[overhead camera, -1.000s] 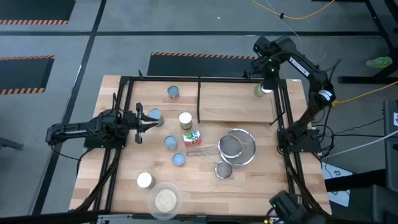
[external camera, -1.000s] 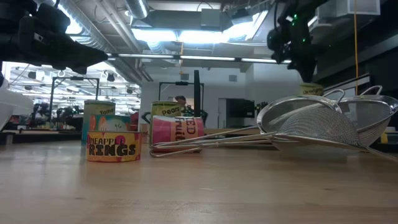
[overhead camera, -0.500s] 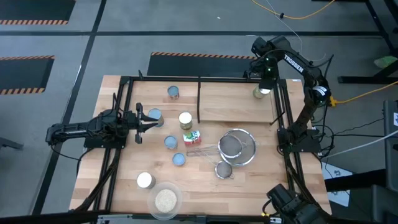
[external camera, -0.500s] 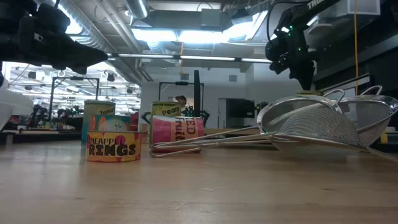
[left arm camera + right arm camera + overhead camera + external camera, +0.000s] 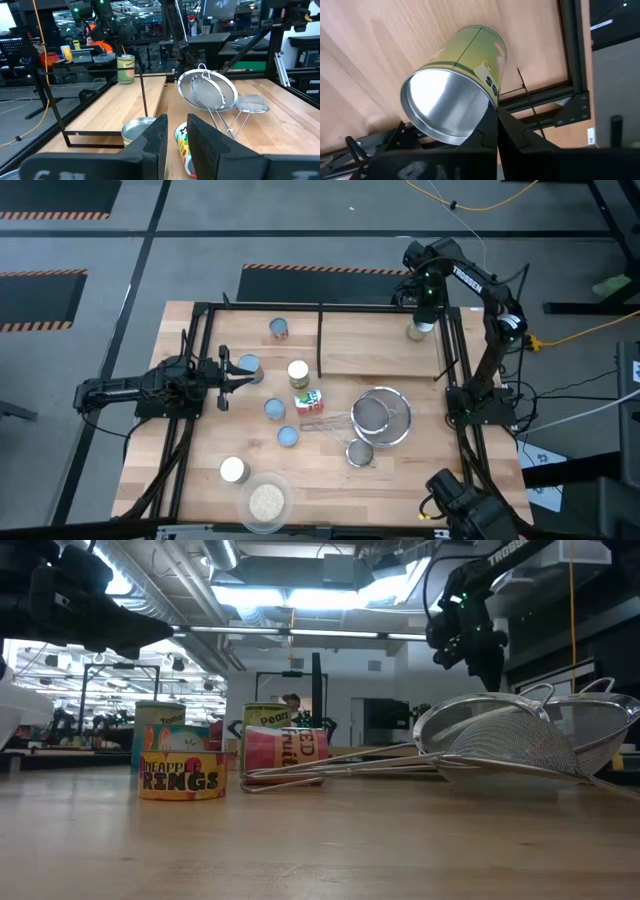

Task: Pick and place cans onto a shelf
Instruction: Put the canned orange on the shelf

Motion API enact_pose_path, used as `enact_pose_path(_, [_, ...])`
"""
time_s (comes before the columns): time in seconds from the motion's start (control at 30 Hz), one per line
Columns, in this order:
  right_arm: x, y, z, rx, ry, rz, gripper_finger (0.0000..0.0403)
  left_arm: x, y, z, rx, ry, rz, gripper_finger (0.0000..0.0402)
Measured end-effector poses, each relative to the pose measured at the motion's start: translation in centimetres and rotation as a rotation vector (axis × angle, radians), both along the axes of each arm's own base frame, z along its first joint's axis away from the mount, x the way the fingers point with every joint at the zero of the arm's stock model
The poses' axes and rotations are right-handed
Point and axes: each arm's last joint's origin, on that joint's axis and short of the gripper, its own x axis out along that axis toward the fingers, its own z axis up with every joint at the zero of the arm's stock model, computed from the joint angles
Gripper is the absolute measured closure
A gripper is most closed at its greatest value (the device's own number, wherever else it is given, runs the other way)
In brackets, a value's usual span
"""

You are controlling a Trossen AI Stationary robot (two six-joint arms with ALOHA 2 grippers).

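Right claw (image 5: 420, 298) gripping, fingers together on rim of green can (image 5: 416, 330) standing on shelf (image 5: 375, 350) corner. Placing step looks nearly done. Next: let go, then fetch another can (image 5: 298, 371) from bench. Left claw (image 5: 236, 374) apart, idle.

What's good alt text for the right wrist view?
A green-labelled can with a shiny silver top stands on the pale-wood shelf near its black corner rail, seen from above. The right gripper holds the can, jaws shut on its rim.
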Motion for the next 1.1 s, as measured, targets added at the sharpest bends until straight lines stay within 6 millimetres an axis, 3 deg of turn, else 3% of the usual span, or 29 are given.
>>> enact_pose_path(0.67, [0.21, -0.41, -0.8, 0.033, -0.006, -0.027, 0.0387, 0.0, 0.0, 0.02, 0.0, -0.001, 0.0, 0.0335])
enact_pose_path(1.1, [0.21, -0.43, -0.8, 0.03, -0.005, -0.031, 0.031, 0.0, 0.0, 0.01, 0.0, -0.001, 0.0, 0.0335])
